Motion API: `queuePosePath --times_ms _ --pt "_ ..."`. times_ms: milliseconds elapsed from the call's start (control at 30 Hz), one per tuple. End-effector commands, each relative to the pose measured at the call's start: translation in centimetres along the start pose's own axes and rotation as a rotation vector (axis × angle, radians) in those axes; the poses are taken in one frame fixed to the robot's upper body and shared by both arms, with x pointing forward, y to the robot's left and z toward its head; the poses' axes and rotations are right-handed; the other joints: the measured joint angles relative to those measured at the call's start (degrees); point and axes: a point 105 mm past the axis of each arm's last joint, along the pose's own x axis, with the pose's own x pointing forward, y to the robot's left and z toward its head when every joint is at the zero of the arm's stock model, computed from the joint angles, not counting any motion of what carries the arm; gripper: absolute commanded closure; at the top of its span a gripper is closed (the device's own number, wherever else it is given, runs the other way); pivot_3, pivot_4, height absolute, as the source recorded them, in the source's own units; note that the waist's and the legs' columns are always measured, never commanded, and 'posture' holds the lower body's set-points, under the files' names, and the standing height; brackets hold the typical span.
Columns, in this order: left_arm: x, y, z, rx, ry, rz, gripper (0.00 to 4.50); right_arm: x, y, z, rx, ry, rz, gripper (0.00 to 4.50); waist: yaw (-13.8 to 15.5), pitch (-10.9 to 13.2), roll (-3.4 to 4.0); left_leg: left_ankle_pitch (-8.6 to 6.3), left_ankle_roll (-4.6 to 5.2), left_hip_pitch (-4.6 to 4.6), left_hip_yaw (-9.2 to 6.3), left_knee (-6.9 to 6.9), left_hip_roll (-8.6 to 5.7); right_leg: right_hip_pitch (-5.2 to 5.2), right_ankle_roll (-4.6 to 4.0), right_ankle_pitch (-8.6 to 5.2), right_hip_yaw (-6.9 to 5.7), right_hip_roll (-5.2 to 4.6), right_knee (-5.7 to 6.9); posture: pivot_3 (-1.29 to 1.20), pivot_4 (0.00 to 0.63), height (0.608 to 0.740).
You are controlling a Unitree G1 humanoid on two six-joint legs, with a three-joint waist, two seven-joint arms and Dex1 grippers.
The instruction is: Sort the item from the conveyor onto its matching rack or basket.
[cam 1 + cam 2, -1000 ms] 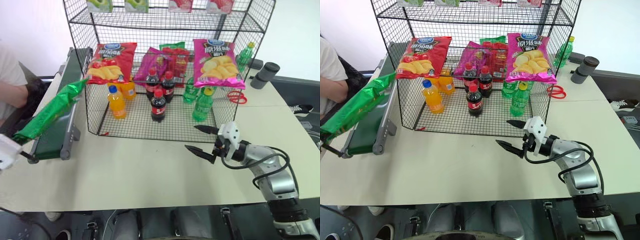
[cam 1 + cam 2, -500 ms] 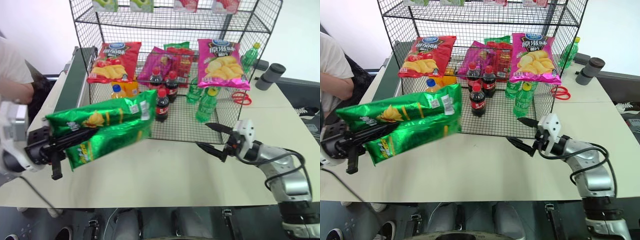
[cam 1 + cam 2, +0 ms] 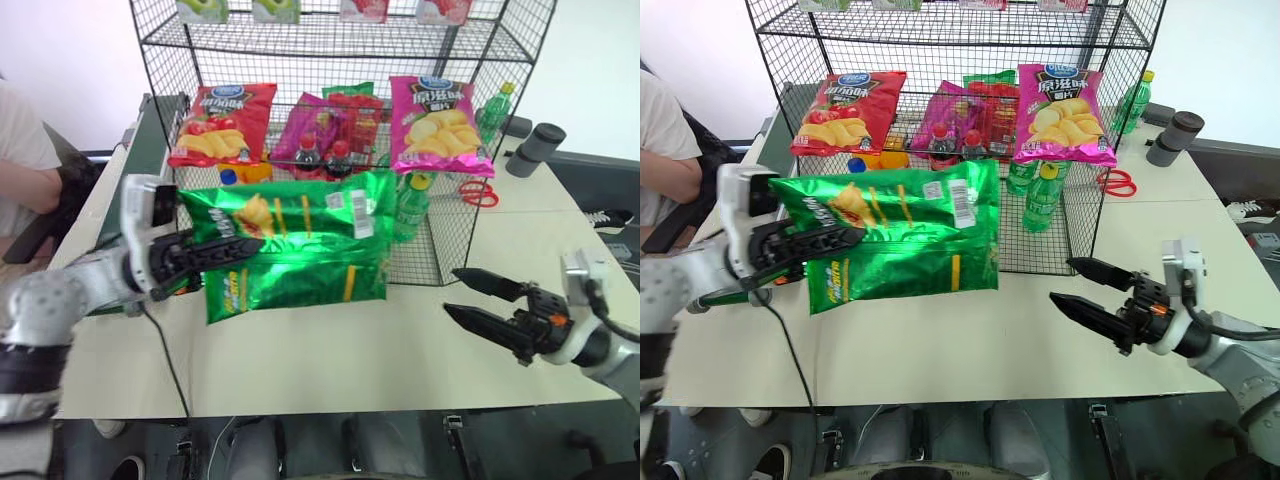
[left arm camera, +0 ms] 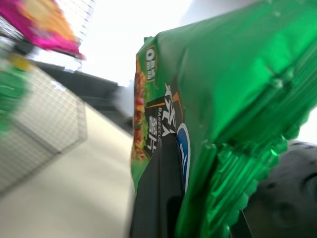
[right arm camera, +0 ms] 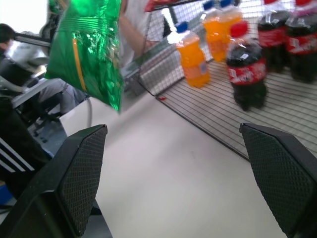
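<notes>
The item, a large glossy green chip bag (image 3: 300,240), hangs broadside in the air in front of the rack's lower tier. My left gripper (image 3: 215,250) is shut on the bag's left end, and its black fingers (image 4: 158,198) pinch the crimped edge of the bag (image 4: 237,99). The rack (image 3: 445,250) is a tall black wire-mesh cage standing at the back of the table. The conveyor (image 3: 152,125) runs along the rack's left side, partly hidden behind my left arm. My right gripper (image 3: 452,291) is open and empty, well above the table at the right, pointing left toward the bag (image 5: 86,49).
A red chip bag (image 3: 222,122) and a magenta chip bag (image 3: 438,125) lean inside the rack above cola bottles (image 5: 245,69) and orange bottles (image 5: 190,54). Red scissors (image 3: 478,192) and a grey cylinder (image 3: 530,148) lie right of it. A person's arm (image 3: 30,185) shows at far left.
My left gripper swung the green bag rightward from beside the conveyor to in front of the rack, turning it broadside. My right gripper pulled back and to the right, still open.
</notes>
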Motion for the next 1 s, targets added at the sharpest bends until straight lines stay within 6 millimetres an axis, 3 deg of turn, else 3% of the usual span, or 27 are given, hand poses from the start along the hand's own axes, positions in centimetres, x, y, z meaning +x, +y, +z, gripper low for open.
queuePosePath --times_ms 33,100,333,467,733,933,1000 --pt "0.2 0.1 0.6 -0.081 0.011 -0.074 4.47 1.0 0.7 1.1 -0.073 -0.021 0.03 0.0 0.09 0.01 -0.01 0.0 0.0 -0.01 0.0 0.0 -0.02 0.0 0.0 0.0 0.0 0.0 0.0 0.0 0.15 0.74" --pt "0.6 0.4 0.6 -0.12 0.026 -0.105 4.47 1.3 0.4 1.3 -0.066 -0.032 0.023 0.0 0.12 0.01 -0.02 0.0 0.0 -0.05 0.0 0.0 -0.03 -0.03 0.02 -0.02 0.0 -0.01 -0.02 0.0 0.15 0.74" --pt "1.9 1.0 0.2 -0.121 0.07 -0.173 4.47 1.5 3.3 1.6 0.082 -0.063 0.175 0.0 0.61 0.02 -0.03 0.03 -0.04 -0.17 -0.01 -0.01 0.06 -0.04 0.1 -0.08 0.01 -0.06 -0.22 0.0 0.15 0.74" --pt "2.4 1.0 -0.2 -0.134 0.074 -0.203 4.47 2.8 4.4 1.3 0.131 -0.045 0.234 0.0 0.32 0.04 -0.06 0.01 -0.02 -0.17 -0.01 0.0 0.08 -0.01 0.11 -0.07 0.04 -0.1 -0.23 0.0 0.15 0.74" --pt "3.0 1.2 -0.8 -0.119 0.08 -0.214 4.47 5.5 4.7 1.2 0.168 -0.025 0.294 0.0 0.22 0.05 -0.08 0.01 -0.01 -0.14 -0.06 0.0 0.08 -0.01 0.11 -0.07 0.04 -0.1 -0.17 0.0 0.15 0.74" --pt "2.8 1.3 -1.2 -0.103 0.077 -0.198 4.47 5.9 5.1 1.2 0.196 -0.009 0.321 0.0 0.47 0.07 -0.11 0.01 -0.01 -0.33 -0.08 0.0 0.09 -0.11 0.12 -0.08 0.03 -0.16 -0.28 0.0 0.15 0.74" --pt "2.8 1.4 -1.4 -0.091 0.077 -0.193 4.5 6.0 5.0 0.9 0.204 0.002 0.32 0.57 0.47 0.07 -0.11 0.01 -0.01 -0.34 -0.09 0.0 0.1 -0.11 0.12 -0.08 0.03 -0.18 -0.3 0.0 0.15 0.74"
